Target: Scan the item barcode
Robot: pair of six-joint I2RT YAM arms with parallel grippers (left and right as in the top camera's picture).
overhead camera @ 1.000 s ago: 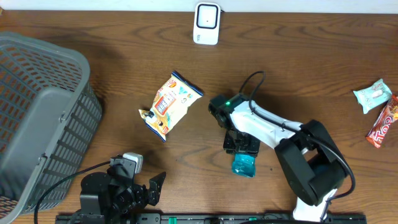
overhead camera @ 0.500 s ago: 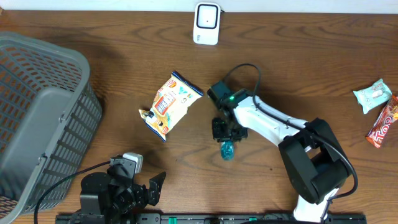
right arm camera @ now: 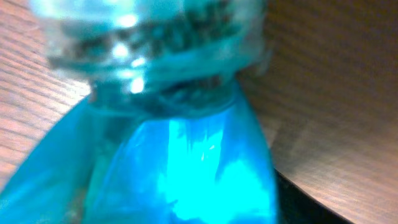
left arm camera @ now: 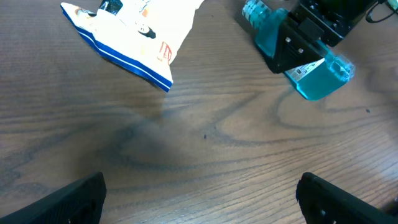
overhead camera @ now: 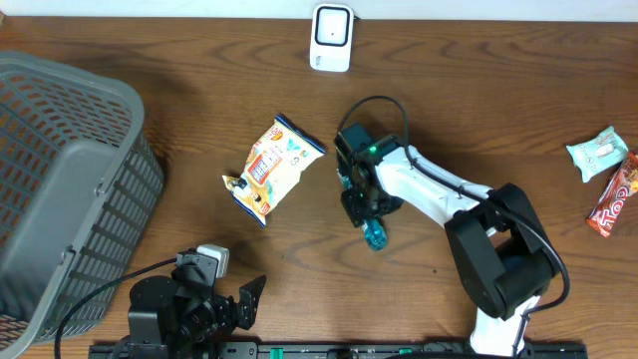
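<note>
Blue translucent plastic bottle (overhead camera: 377, 235) is clamped in your right hand (overhead camera: 364, 211), long axis slanting across the desk (overhead camera: 498, 90), white boxy scanner (overhead camera: 330, 37) well beyond at the far edge.

Wooden table (overhead camera: 498, 110), basket (overhead camera: 125, 204), chip bag (overhead camera: 271, 168), scanner (overhead camera: 331, 37), mint packet (overhead camera: 596, 152), red bar (overhead camera: 613, 196)

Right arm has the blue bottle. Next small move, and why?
Probably let go of the blue bottle on the table, to grip it anew so the barcode label can face the white scanner. The right gripper clamps the bottle mid-table, short of the scanner, and the label shows in the left wrist view, so it seems to face away from the scanner.
</note>
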